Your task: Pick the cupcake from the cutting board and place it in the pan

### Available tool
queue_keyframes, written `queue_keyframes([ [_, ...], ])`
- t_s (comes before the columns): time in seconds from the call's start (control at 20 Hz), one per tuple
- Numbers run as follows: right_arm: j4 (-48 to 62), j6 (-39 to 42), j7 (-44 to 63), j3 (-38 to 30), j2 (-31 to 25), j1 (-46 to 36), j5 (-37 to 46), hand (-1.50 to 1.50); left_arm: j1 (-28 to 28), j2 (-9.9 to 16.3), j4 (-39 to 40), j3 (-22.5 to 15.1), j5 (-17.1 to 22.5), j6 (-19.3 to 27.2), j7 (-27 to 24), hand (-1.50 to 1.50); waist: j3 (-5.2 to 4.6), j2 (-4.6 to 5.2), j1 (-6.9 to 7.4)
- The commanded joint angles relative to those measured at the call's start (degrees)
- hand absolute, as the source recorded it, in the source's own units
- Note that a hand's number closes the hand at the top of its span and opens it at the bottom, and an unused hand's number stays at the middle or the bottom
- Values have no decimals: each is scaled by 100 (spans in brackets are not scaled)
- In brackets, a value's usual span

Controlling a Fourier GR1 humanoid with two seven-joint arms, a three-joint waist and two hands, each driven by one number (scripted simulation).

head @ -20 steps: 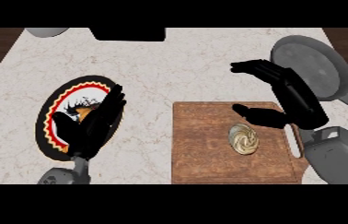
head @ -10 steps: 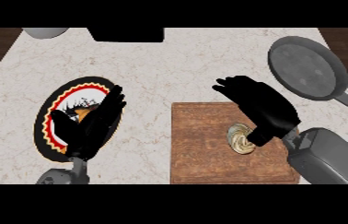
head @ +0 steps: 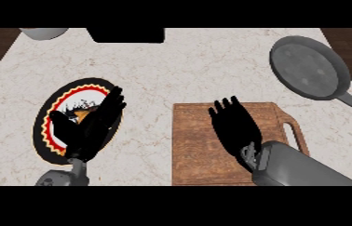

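The wooden cutting board [head: 196,146] lies at the lower right of the counter. My right hand [head: 236,127] lies flat over the middle of the board, fingers straight and pointing away from me. The cupcake does not show; the hand covers the spot where it stood. The grey pan [head: 306,67] sits at the upper right, beyond the board, with nothing in it. My left hand [head: 93,127] rests open over the patterned plate [head: 48,116] at the left.
A pale bowl [head: 43,32] sits at the far left corner and a black object [head: 127,34] at the back edge. The pan's handle [head: 342,98] points away from the board, off the right edge of the view. Bare marble lies between plate and board.
My right hand has swung left and down across the board until it covers the cupcake. The left hand has stayed over the plate.
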Motion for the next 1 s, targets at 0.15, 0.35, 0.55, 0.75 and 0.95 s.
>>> queue_keyframes([
  [0.15, 524, 1626, 2111, 261, 1780, 151, -80, -150, -62, 11, 11, 112, 20, -6, 26, 0, 21, 25, -62],
  [0.35, 440, 1592, 2382, 141, 2008, 636, 193, -150, 75, 71, 46, 175, 81, -198, -72, 0, 30, 33, -87],
  [0.55, 633, 1605, 2373, 135, 2170, 635, 653, -150, 143, -116, -84, -25, -130, -35, -98, 0, 34, 30, -55],
  [0.75, 594, 1835, 2199, 77, 2076, 631, 1023, -150, 110, -165, 50, 39, -150, -63, -204, 0, 34, 39, -60],
  [0.95, 380, 1864, 1906, 210, 1617, 710, 1537, -150, -10, -136, -9, 118, -77, -53, 74, 0, 36, 39, -68],
])
